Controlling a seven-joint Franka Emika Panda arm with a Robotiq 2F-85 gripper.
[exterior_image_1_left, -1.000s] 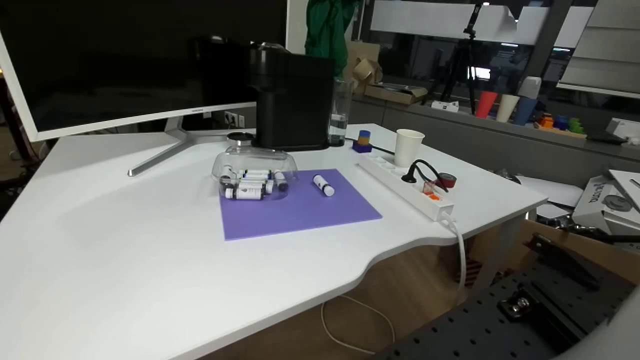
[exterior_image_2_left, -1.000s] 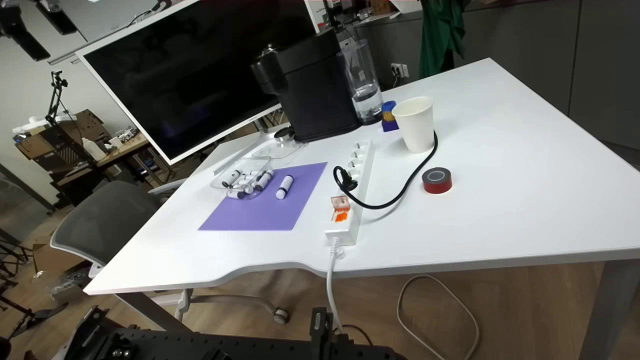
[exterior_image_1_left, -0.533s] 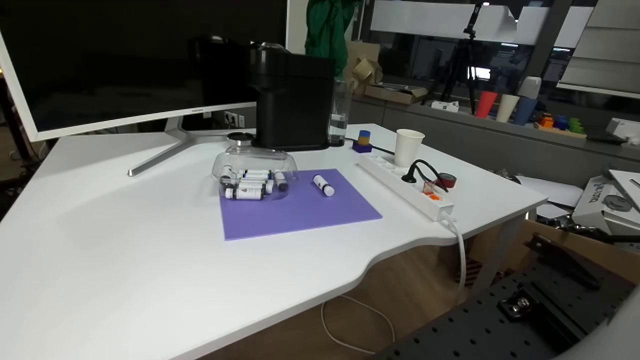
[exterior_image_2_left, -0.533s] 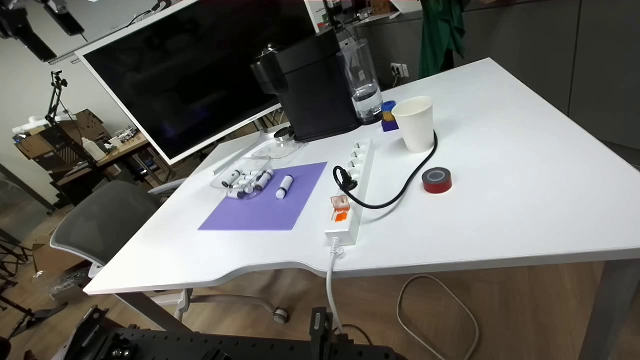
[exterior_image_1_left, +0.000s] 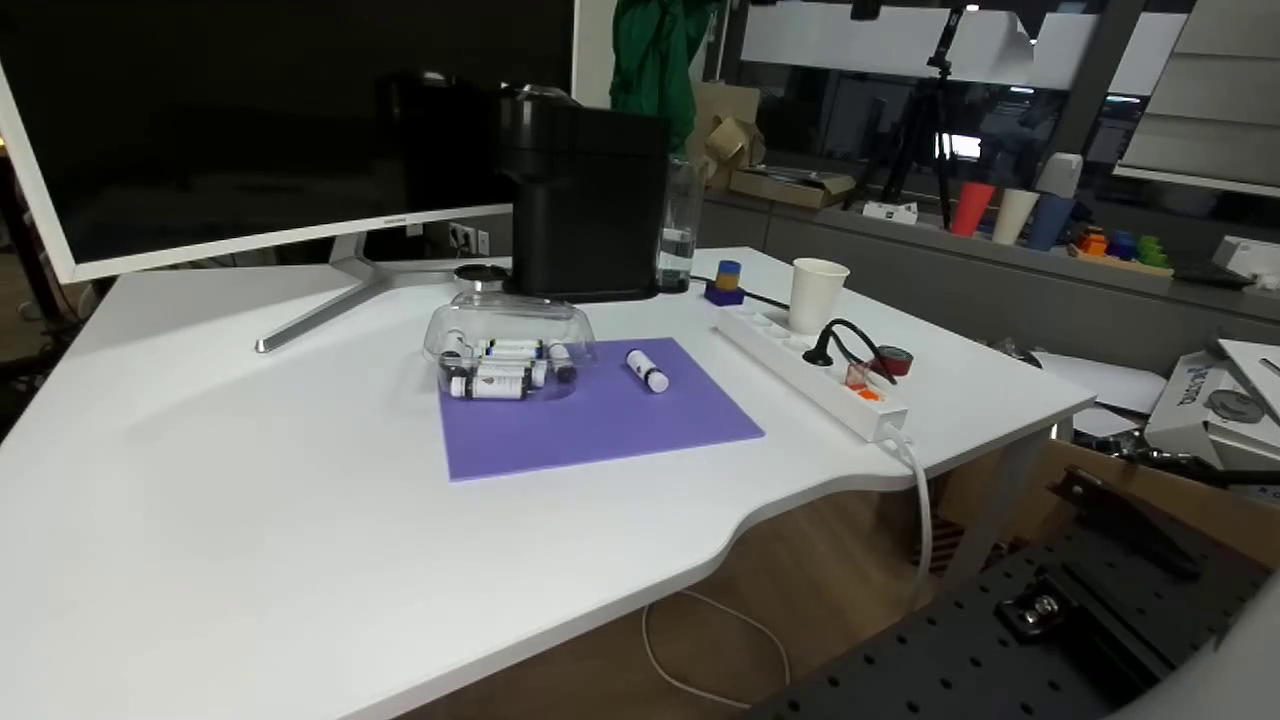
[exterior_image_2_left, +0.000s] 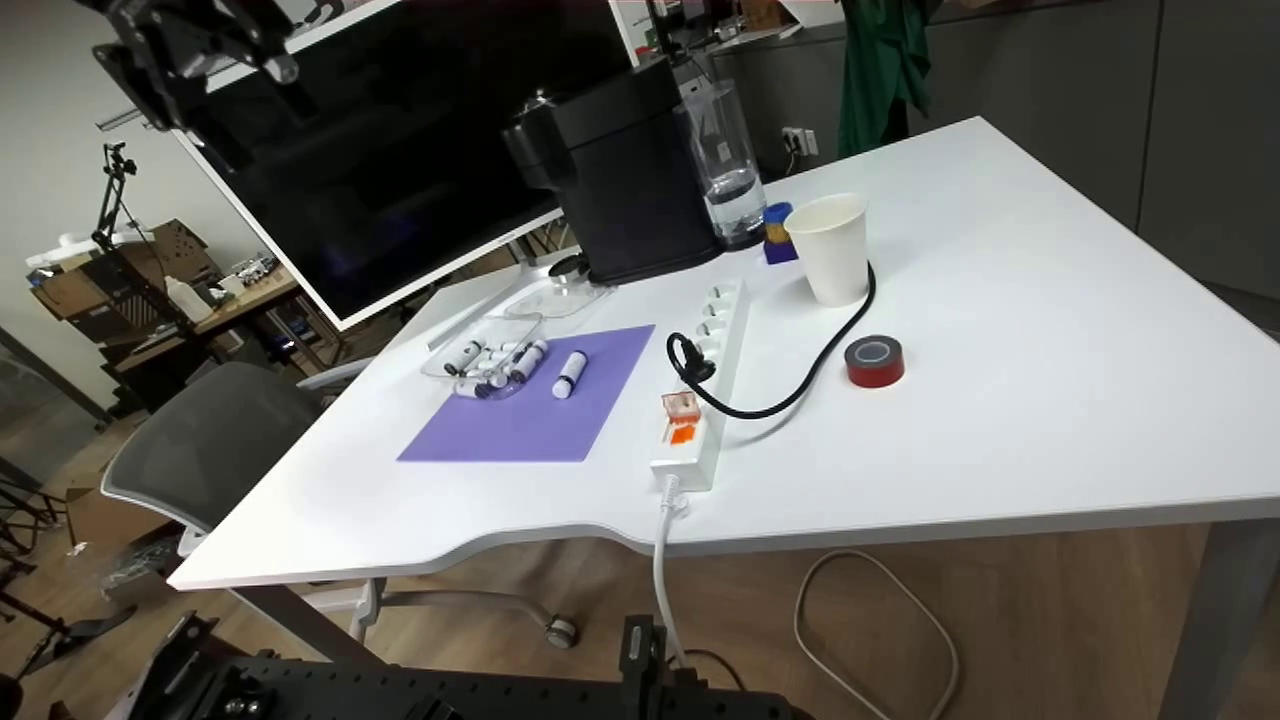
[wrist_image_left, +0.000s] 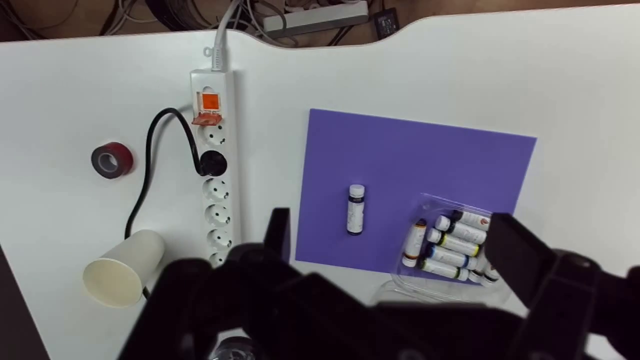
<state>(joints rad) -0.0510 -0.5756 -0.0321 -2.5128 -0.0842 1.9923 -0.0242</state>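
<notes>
One white table (exterior_image_1_left: 250, 540) forms the work surface; locations are referenced to the purple mat (exterior_image_1_left: 600, 440). The monitor (exterior_image_1_left: 280, 130) stands beyond the mat, as does the black machine (exterior_image_1_left: 590, 210). The gripper (wrist_image_left: 392, 240) hangs well above the mat, which shows between its jaws in the wrist view: jaws spread wide, nothing held, nothing touched. The power strip (wrist_image_left: 218, 202) lies beside the mat, not touching it. The clear container (exterior_image_1_left: 520, 313) overlaps one corner of the mat. On the power-strip side, farther from the mat, are the upright paper cup (exterior_image_1_left: 817, 295) and the red tape roll (exterior_image_2_left: 875, 373). Smallest items: small bottles (wrist_image_left: 452, 243) lie in the container; the loose bottle (wrist_image_left: 355, 215) lies on its side on the mat, apart from the container.

Step in hand, as judged: positioning, before contact. To grasp the loose bottle, the next move would call for centring over it, aligning the jaws across its narrow body, then descending clear of the container.
</notes>
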